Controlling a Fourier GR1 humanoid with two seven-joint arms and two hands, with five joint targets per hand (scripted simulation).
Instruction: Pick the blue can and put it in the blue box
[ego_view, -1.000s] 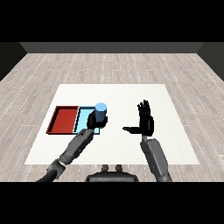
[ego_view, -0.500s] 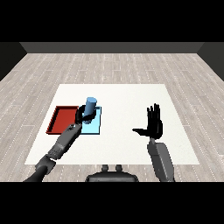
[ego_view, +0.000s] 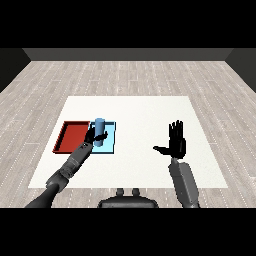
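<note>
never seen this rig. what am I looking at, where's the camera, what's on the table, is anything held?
It is a humanoid robot at a white table. The one view comes from the robot's head, looking down and forward, so its two grey forearms enter from the lower corners. It is not mirrored: the hand at the right is the robot's right.

On the table a red tray and a light blue tray lie side by side, the red one further left.

The left hand is curled round an upright blue can and holds it over the light blue tray. Whether the can already touches the tray I cannot tell. The right hand is open, fingers straight and thumb out, holding nothing.
</note>
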